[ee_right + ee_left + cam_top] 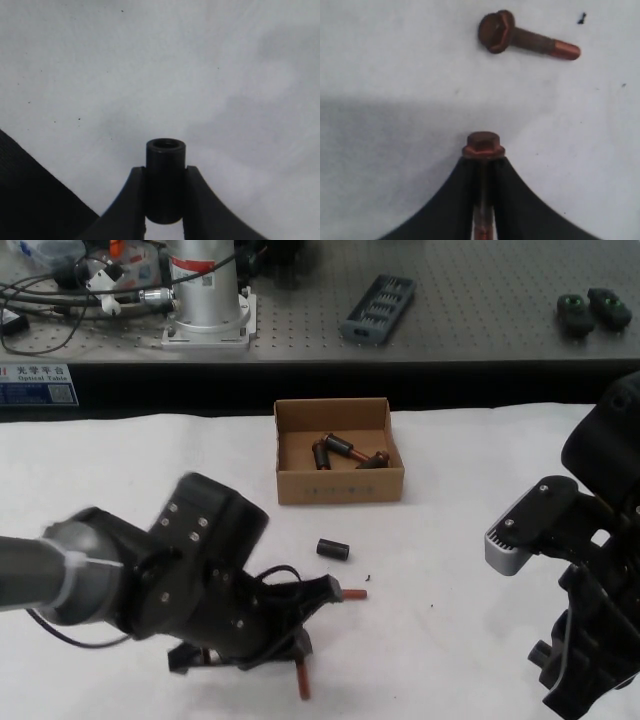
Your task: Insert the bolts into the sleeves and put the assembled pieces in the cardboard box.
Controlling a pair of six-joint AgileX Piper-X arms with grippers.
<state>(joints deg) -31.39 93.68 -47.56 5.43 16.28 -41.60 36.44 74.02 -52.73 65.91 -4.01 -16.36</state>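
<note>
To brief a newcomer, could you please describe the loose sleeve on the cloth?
Find the cardboard box on the white cloth. In front of it lies the sleeve: the only black piece lying free, while the loose bolt nearby is coppery.

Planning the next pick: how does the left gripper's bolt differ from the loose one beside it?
The held bolt is clamped by its shank in the left gripper; the loose bolt lies free on the white cloth. The held bolt's shank is mostly hidden, the loose bolt's fully visible. Both are copper-coloured, hex-headed.

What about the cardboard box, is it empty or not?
Not empty: the cardboard box holds a few dark and copper pieces lying on its floor.
</note>
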